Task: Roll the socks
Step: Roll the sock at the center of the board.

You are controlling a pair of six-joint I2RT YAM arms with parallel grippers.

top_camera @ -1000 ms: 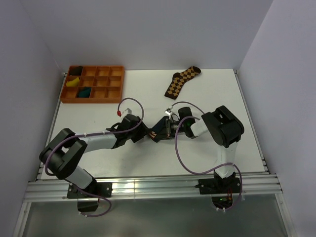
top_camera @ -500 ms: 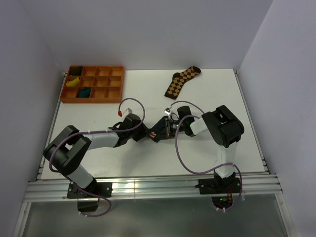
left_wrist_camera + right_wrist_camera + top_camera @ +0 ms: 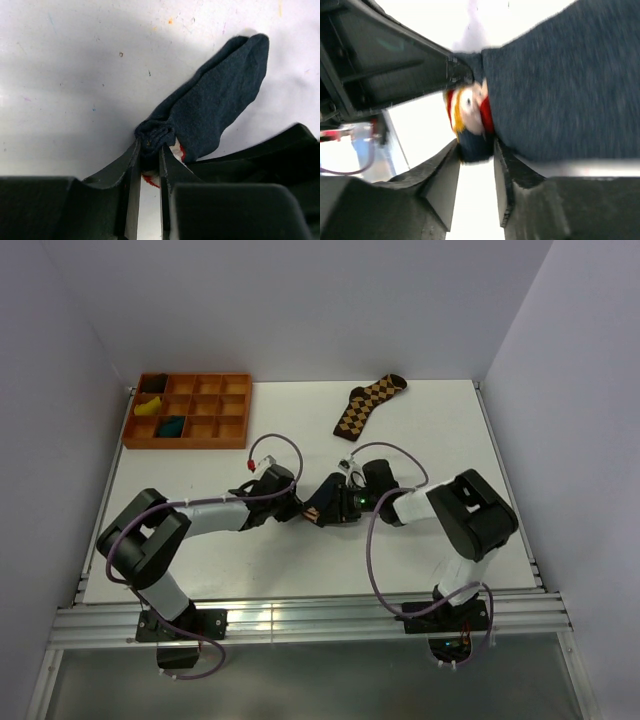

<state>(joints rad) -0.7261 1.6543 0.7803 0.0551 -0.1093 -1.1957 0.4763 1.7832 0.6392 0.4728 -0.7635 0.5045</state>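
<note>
A dark teal sock with a red, white and yellow cartoon patch lies at the table's middle, between my two grippers. My left gripper is shut on its bunched end; the rest of the sock lies flat, pointing away up and right. My right gripper is opening at the sock's edge just below the patch, facing the left gripper. I cannot tell whether one sock or two layered socks are held.
An orange compartment tray stands at the back left, with a yellow bundle, a teal bundle and a dark bundle in it. A brown and tan checked sock lies at the back centre.
Both grippers have stayed close to each other at the table's middle. The left arm reached further right, and the right arm's elbow swung right and lower. The sock is now pinched in the left gripper, as the right one opens.
</note>
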